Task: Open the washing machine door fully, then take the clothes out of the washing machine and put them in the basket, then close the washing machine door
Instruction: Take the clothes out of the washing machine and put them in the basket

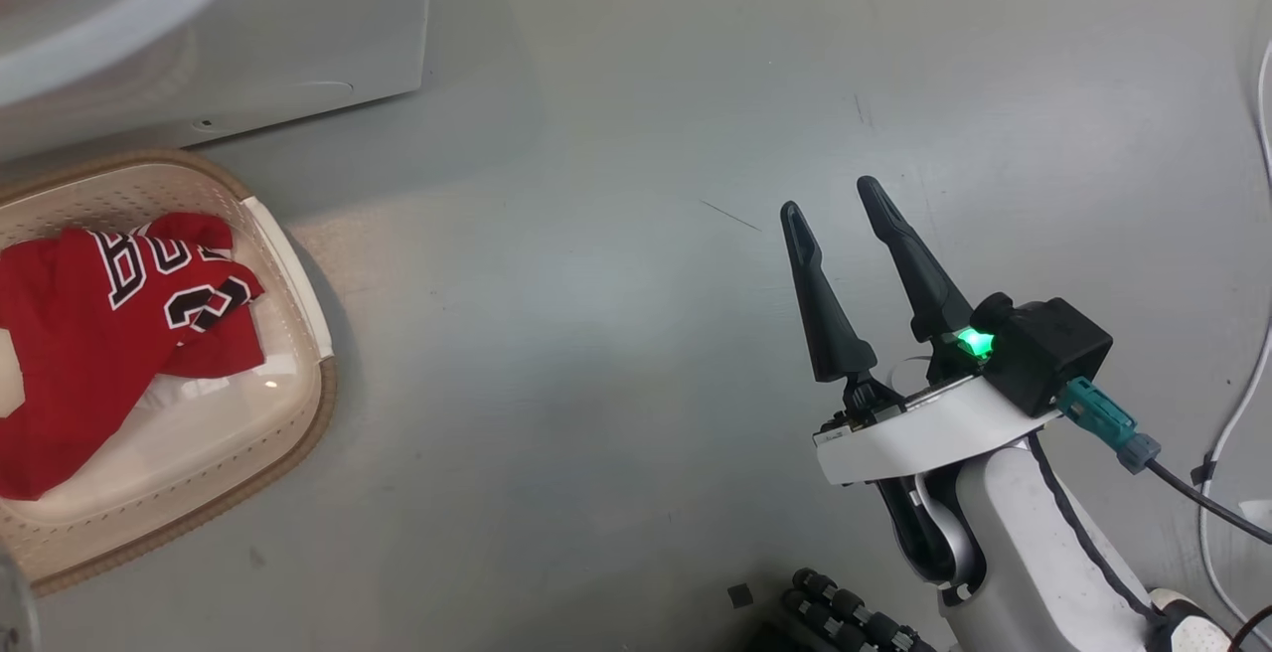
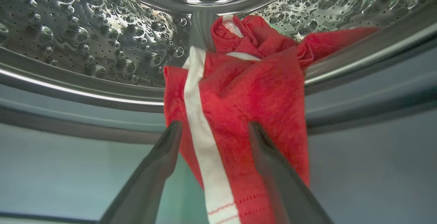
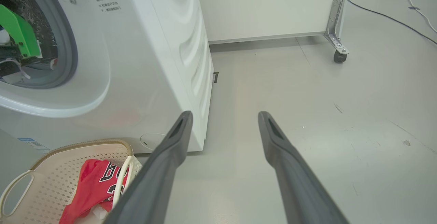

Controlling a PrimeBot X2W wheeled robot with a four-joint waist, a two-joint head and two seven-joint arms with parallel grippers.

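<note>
Spread wide, the left pincer (image 2: 214, 124) points into the big white front-loading washing machine (image 3: 153, 46). Its two dark fingers stand either side of a bright red garment with a white stripe (image 2: 259, 91). Nothing is pinched, and whether a finger touches the cloth I cannot tell. That garment hangs over the lip of the perforated steel drum (image 2: 85, 29), its upper folds bunched inside.

Well to the side, the right pincer (image 1: 830, 195) is likewise spread and empty above the grey floor (image 1: 596, 334). Across the floor, a small cream perforated plastic basket with a brown woven rim (image 1: 323, 404) stands just before the machine, a red jersey with black-and-white lettering (image 1: 89, 334) lying in it.

Unloading looks midway: one piece is in the basket, one is left in the drum, and closing the door comes last. Next the left pincer should close on the hanging fold, deep enough that the fabric cannot slip free, then draw it clear of the lip.
</note>
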